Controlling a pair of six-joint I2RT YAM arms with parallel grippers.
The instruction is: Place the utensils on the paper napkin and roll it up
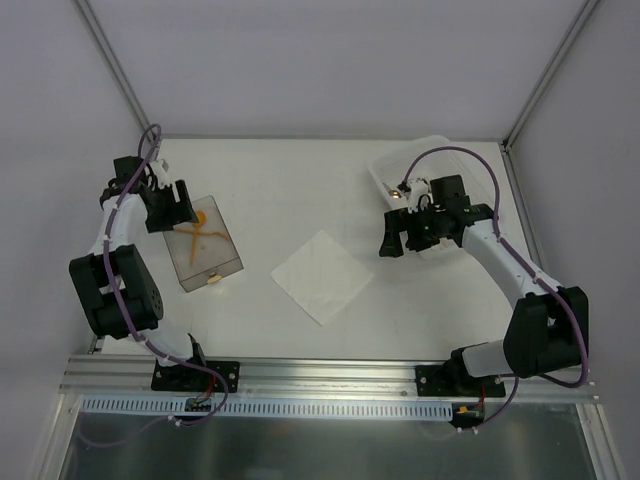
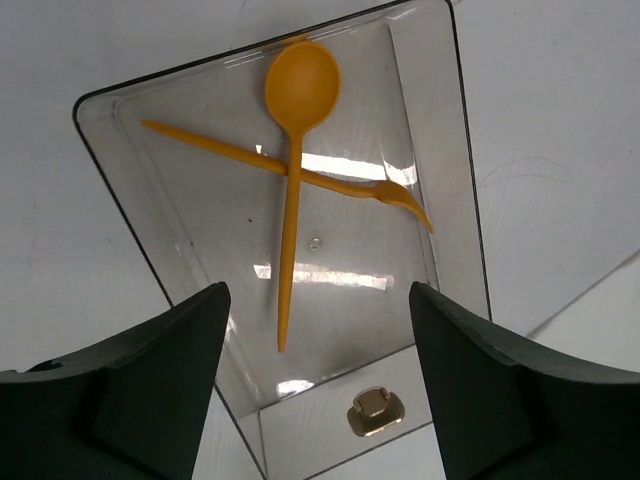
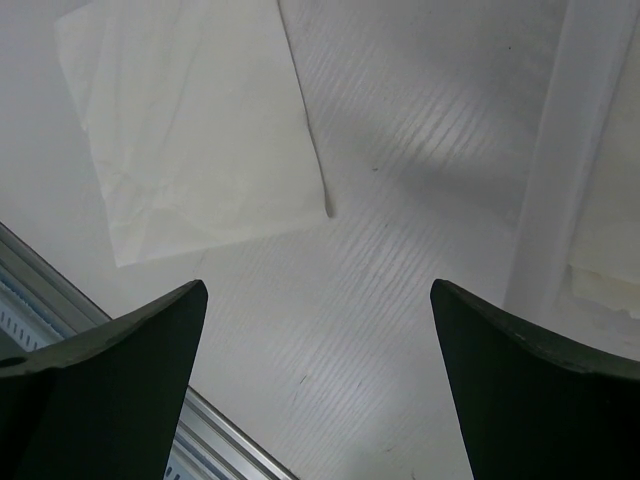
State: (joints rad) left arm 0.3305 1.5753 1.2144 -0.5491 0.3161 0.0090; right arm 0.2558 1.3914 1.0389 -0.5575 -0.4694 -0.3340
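Two orange utensils, a spoon [image 2: 292,160] and a thin piece [image 2: 300,172] crossing it, lie inside a smoky clear box [image 1: 204,243] at the table's left; they show in the top view [image 1: 199,235] too. My left gripper [image 2: 315,390] is open and empty, hovering over the box's far end. The white paper napkin [image 1: 322,274] lies flat mid-table and shows in the right wrist view [image 3: 195,120]. My right gripper [image 3: 320,385] is open and empty, above bare table right of the napkin.
A translucent white tray [image 1: 392,166] stands at the back right, behind my right gripper; its rim shows in the right wrist view [image 3: 555,170]. The box has a small brass latch [image 2: 374,410] at its near end. The metal rail [image 1: 330,385] runs along the table's front edge.
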